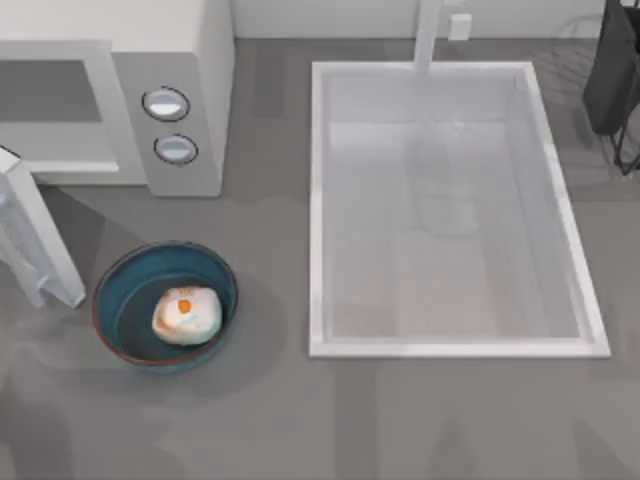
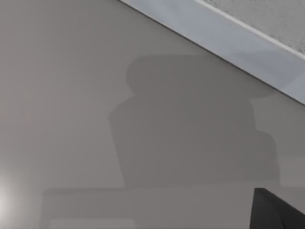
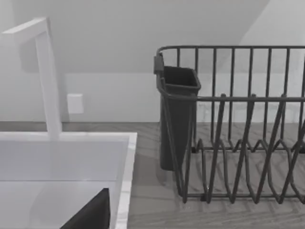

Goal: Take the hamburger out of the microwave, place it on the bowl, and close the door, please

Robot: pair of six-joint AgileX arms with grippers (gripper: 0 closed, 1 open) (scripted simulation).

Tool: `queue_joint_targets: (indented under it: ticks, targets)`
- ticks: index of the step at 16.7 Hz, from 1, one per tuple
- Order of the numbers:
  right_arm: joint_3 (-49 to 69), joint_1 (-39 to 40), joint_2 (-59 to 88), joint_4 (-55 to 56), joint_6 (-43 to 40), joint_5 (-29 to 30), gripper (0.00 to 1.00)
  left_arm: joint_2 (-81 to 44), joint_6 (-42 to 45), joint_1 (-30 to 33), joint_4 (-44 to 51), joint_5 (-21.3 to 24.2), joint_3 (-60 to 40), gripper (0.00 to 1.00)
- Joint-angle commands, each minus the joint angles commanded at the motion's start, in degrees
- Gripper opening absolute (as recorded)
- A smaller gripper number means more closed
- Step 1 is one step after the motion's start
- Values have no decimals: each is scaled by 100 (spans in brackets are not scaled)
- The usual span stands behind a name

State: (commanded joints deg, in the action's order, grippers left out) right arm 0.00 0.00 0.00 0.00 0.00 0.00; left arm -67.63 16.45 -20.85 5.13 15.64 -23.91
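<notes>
The hamburger (image 1: 186, 315) sits inside the bowl (image 1: 118, 290) near the desk's (image 1: 270, 420) front left. The microwave (image 1: 190, 60) occupies the back left corner, its door (image 1: 35, 240) swung open toward the left edge. A dark shape in each wrist view may be a tool; I cannot tell their state.

A white sink basin (image 1: 455, 345) fills the table's three o'clock side, its white faucet (image 1: 428, 35) rising at twelve, a dark wire dish rack (image 3: 238, 129) at two o'clock.
</notes>
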Motion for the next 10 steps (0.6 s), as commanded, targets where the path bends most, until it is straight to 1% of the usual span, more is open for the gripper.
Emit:
queue_joint_targets:
  ticks: [3, 5, 7, 10]
  targets:
    - [0, 0, 0, 0, 0, 0, 100, 370, -697, 993, -39, -610, 227, 0]
    - [0, 0, 0, 0, 0, 0, 100, 581, -1077, 1446, -61, -944, 355, 0]
    - [0, 0, 0, 0, 0, 0, 100, 702, -1277, 1653, -74, -1126, 426, 0]
    - [0, 0, 0, 0, 0, 0, 100, 711, -1291, 1666, -74, -1139, 431, 0]
